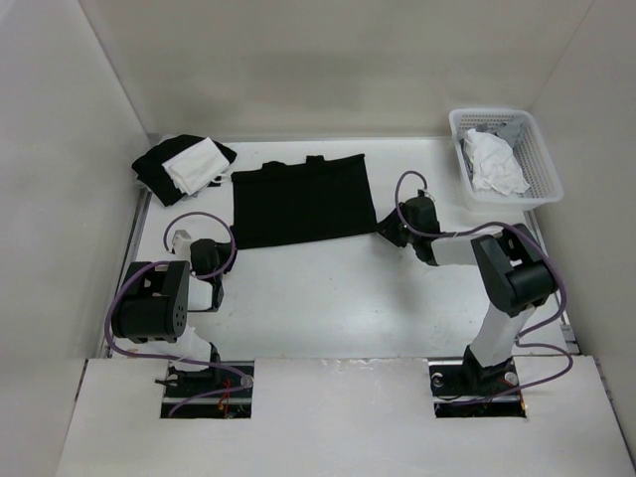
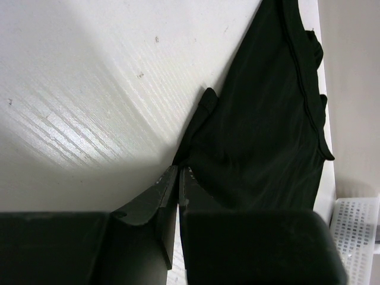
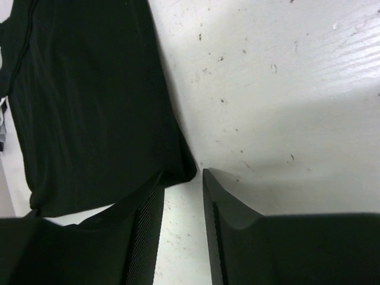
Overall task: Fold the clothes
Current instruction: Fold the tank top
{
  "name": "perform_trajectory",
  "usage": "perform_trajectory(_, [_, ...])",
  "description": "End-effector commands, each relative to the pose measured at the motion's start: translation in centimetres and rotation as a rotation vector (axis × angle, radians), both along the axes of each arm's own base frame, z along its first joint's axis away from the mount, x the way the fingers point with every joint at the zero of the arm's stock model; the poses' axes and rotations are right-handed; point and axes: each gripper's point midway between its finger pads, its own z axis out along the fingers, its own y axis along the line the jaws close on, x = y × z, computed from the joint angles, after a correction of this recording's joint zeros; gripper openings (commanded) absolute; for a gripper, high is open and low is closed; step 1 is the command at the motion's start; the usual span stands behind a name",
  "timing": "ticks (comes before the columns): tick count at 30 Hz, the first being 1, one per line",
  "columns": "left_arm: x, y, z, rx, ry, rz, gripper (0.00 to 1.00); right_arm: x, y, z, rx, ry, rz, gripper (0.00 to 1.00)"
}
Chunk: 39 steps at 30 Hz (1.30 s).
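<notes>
We see the clothes, one plain black top, spread flat as a wide rectangle in the upper middle of the overhead frame (no print anywhere). Two small bits of its cloth poke out at the far edge, and a small fold rises near its lower left corner.

white basket holding white garments, far right; black bundle topped by white cloth, far left.

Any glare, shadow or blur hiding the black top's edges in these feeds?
Top external: even light; the black top is sharp-edged against the table, but its folds vanish into flat black. Left wrist: glare streaks the table beside the top; the near fingers are dark and soft. Right wrist: a broad shadow crosses the table, yet the top's corner is crisp.
</notes>
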Motion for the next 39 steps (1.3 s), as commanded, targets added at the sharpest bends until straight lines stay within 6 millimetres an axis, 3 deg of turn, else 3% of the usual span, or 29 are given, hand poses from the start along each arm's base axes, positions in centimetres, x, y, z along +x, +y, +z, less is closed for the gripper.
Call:
perform_trajectory(1, [0.6,-0.3,1.8,-0.011,-0.068,-0.01,0.01,0.7,0.6,0.1,0.036,0.013,0.013,0.34])
perform_trajectory(9, [0.8,-0.4,1.7,-0.011,-0.067,-0.01,0.01,1.0,0.6,0.0,0.059,0.032,0.011,0.29])
perform_trajectory(16, [1.0,-0.4,2.7,-0.011,-0.094,-0.008,0.01,2.2,0.1,0.5,0.039,-0.011,-0.034,0.09])
perform_trajectory(20, [1.3,-0.8,3.8,-0.015,-0.128,-0.021,0.0,2.8,-0.3,1.4,0.034,-0.097,-0.056,0.02])
perform_trajectory(24, [0.5,-2.0,8.9,-0.02,-0.245,-0.057,0.0,0.3,0.0,7.3,0.036,-0.249,-0.021,0.01])
perform_trajectory(28, [-2.1,-2.3,16.9,0.018,-0.378,-0.076,0.0,-4.5,-1.8,15.1,-0.018,-0.396,-0.02,0.01])
perform_trajectory(31, [-5.5,-1.4,23.3,0.074,-0.487,-0.056,0.0,-9.1,-3.2,21.2,-0.052,-0.514,-0.018,0.02])
perform_trajectory(34, [-10.3,-1.2,29.8,0.12,-0.601,-0.066,0.0,-14.0,-5.1,27.0,-0.072,-0.611,-0.03,0.02])
perform_trajectory(39, [-16.7,-1.0,35.7,0.153,-0.707,-0.087,0.0,-21.0,-7.5,33.7,-0.009,-0.715,-0.02,0.02])
